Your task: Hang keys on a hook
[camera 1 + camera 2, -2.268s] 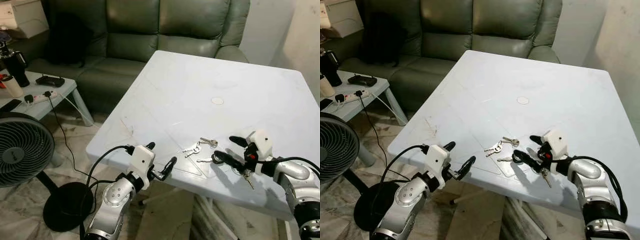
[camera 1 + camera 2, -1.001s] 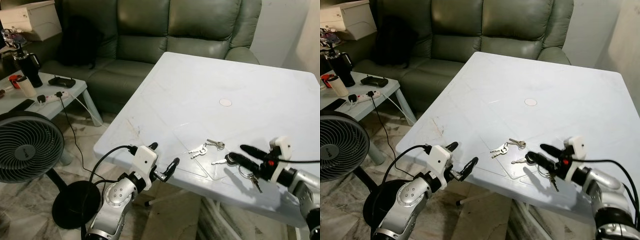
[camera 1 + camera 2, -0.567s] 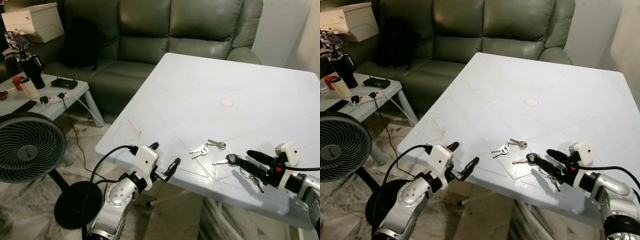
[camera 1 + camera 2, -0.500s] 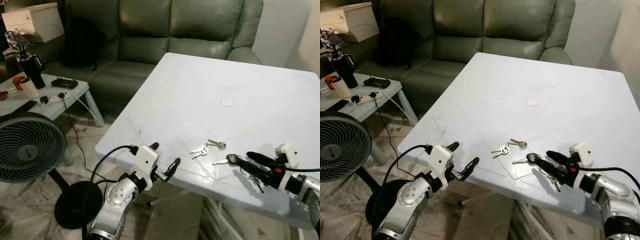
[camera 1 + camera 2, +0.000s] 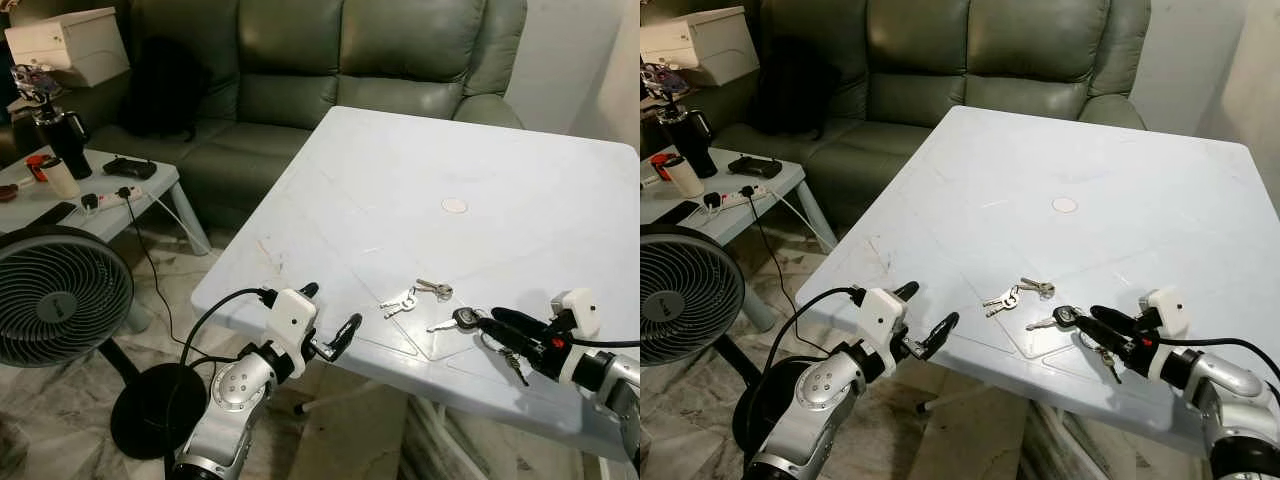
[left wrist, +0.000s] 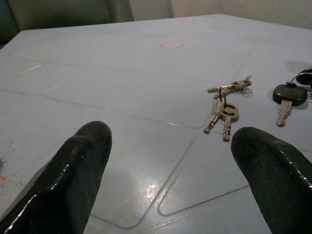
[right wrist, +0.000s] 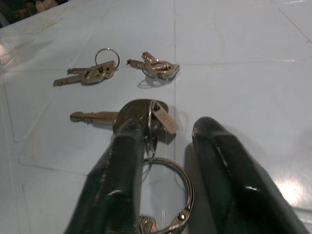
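On the white table (image 5: 400,170), near its front edge, lie two small bunches of silver keys (image 5: 400,299) (image 7: 92,73). Just right of them are a black-headed key (image 5: 462,318) (image 7: 136,108) and its large key ring (image 7: 187,190). My right gripper (image 5: 487,320) (image 7: 168,124) rests low on the table over that ring. Its fingers are open by a narrow gap, and one finger covers part of the ring. My left gripper (image 5: 328,306) (image 6: 170,131) stands open at the table's front left edge, pointing at the keys with nothing between its fingers.
A green sofa (image 5: 330,60) stands behind the table. To the left are a black floor fan (image 5: 55,295) and a low side table (image 5: 120,195) with a power strip, a flask and a trailing cable. A pale wall lies to the right.
My right gripper's fingers have drawn closer together and settled onto the key ring by the black-headed key. The left arm has stayed where it was.
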